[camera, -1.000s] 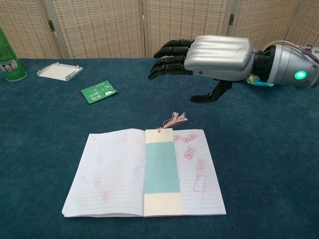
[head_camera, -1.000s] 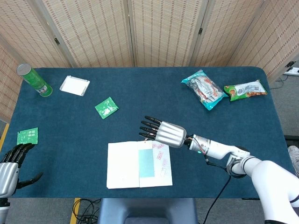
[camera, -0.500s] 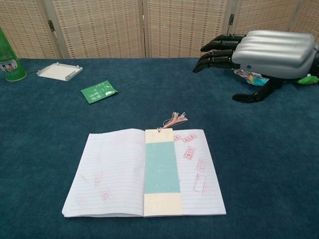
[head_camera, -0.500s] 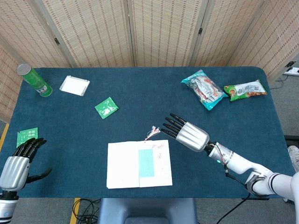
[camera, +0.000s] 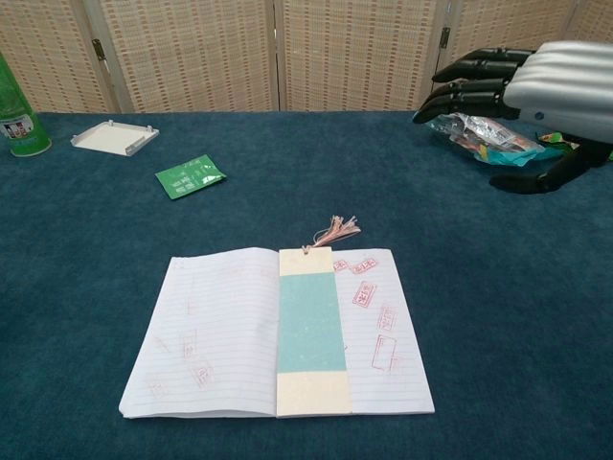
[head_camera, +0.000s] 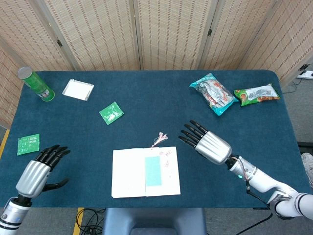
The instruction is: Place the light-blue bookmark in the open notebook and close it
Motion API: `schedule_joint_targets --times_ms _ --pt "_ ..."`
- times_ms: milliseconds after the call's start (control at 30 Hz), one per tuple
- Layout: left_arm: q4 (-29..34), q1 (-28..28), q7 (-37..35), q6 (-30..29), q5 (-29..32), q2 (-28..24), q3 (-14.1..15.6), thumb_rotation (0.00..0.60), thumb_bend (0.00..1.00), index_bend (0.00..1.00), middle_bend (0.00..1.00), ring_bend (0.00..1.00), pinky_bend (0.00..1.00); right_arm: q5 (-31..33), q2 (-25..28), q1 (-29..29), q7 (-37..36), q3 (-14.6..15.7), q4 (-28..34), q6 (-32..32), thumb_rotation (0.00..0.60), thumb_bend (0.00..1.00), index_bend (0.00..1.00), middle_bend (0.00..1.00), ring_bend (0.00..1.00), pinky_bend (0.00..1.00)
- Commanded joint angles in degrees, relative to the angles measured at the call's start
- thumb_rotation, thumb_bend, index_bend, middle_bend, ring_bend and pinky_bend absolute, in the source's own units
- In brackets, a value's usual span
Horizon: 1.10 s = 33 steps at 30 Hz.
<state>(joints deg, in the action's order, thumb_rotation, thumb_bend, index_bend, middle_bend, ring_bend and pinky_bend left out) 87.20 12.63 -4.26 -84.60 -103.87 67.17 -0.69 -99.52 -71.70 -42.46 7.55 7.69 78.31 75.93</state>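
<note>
The notebook [head_camera: 128,173] [camera: 211,331] lies open near the table's front edge. A light-blue bookmark [head_camera: 152,171] [camera: 311,321] lies flat along its centre fold, and its pink tassel [head_camera: 159,139] [camera: 335,230] sticks out beyond the top edge. My right hand [head_camera: 208,143] [camera: 532,91] hovers to the right of the notebook, fingers spread, holding nothing. My left hand [head_camera: 39,171] is over the front left of the table, well left of the notebook, also empty with fingers apart; the chest view does not show it.
A green packet [head_camera: 111,113] [camera: 191,176], a white tray [head_camera: 78,89] [camera: 114,137] and a green can [head_camera: 36,84] [camera: 19,115] sit at the back left. Another green packet [head_camera: 29,144] lies at the left edge. Two snack bags [head_camera: 214,94] [head_camera: 256,94] lie at the back right.
My right hand has drawn back to the right, away from the notebook, leaving the bookmark on the fold. My left hand has moved inward over the table from the left front corner.
</note>
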Motion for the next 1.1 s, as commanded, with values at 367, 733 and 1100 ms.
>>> schedule_joint_targets --times_ms 367,733,1100 --pt "-6.10 10.14 -0.28 7.19 -10.50 6.37 4.06 0.600 0.11 0.15 0.20 0.14 0.22 4.83 4.74 6.81 1.84 -2.52 3.52 0.84 0.600 0.25 0.16 0.14 0.00 0.00" --pt "-7.99 12.53 2.60 9.86 -12.11 10.97 7.15 0.600 0.08 0.07 0.15 0.14 0.22 5.34 4.87 8.73 0.80 -4.83 2.92 0.14 0.600 0.25 0.16 0.12 0.00 0.00" --pt "-10.70 13.18 4.44 12.80 -8.45 17.32 7.78 0.600 0.08 0.08 0.15 0.14 0.22 5.05 4.19 10.09 -0.24 -6.13 1.64 -0.66 0.600 0.25 0.16 0.12 0.00 0.00"
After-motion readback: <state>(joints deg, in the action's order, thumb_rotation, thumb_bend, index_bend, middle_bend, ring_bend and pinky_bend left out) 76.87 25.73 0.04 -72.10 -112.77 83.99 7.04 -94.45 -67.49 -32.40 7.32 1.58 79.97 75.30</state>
